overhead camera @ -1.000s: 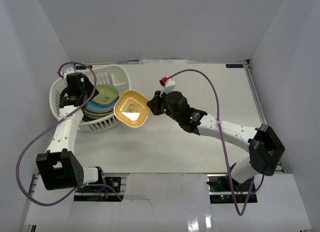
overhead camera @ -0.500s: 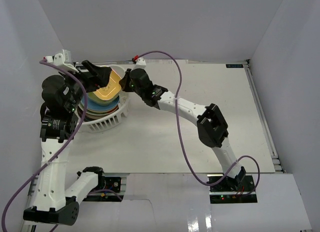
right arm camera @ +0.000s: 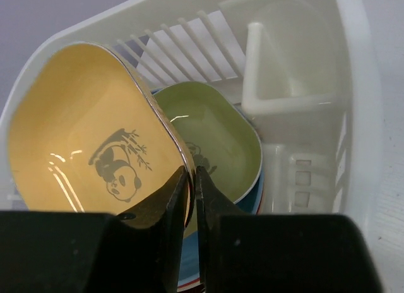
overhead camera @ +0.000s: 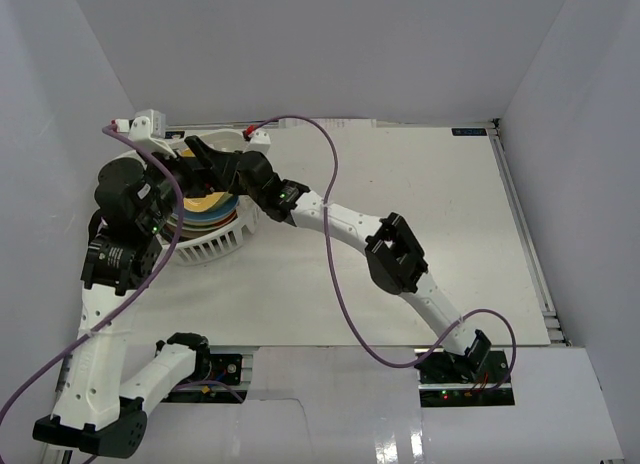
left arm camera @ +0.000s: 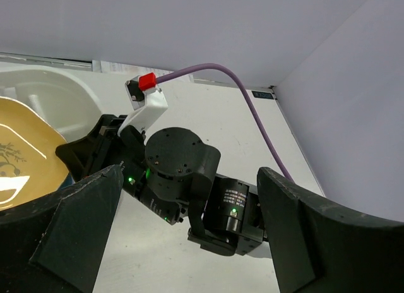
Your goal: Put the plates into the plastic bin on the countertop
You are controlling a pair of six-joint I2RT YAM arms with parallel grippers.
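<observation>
Pinching rim of yellow plate [right arm camera: 82,135] inside plastic bin [right arm camera: 353,84], right gripper [right arm camera: 191,179] clamped; left gripper [left arm camera: 189,242] agape

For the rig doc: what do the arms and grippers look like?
Left arm and right arm: white links, black joint housings, a purple cable looped along each. Left gripper and right gripper: black wedge-shaped fingers. White bracket with a red plug at each wrist; green lights on the right wrist.

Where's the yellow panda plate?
Right wrist view, left side: the yellow rounded-square plate leans over the green plate inside the white plastic bin, pinched by the right gripper.
</observation>
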